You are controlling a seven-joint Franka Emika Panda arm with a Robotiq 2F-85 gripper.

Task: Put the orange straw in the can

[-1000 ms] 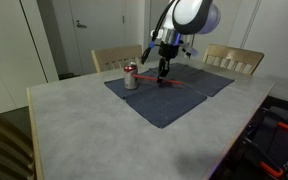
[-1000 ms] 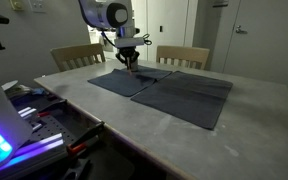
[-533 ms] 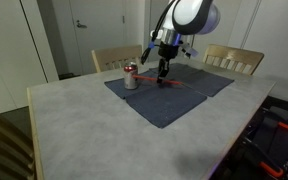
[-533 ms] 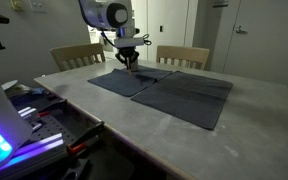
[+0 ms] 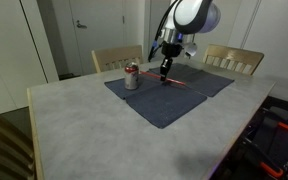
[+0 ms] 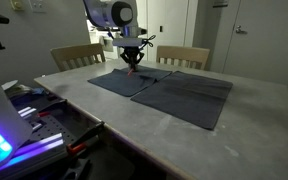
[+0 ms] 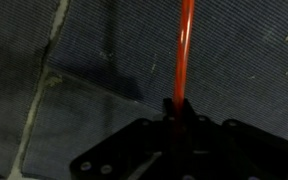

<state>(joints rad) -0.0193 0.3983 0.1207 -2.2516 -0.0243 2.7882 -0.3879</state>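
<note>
The black pincer (image 7: 176,120) is closed on the middle of the thin red-orange straw (image 7: 184,50), not yet carried to the silver red-banded can (image 5: 131,77).

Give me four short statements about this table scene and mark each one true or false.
1. The orange straw sits inside the can. False: it is outside the can, clamped in the gripper.
2. The can stands upright on the dark cloth. True.
3. The gripper's jaws are wide open and hold nothing. False: they are shut on the orange straw.
4. Two wooden chairs stand at the far side of the table. True.
</note>
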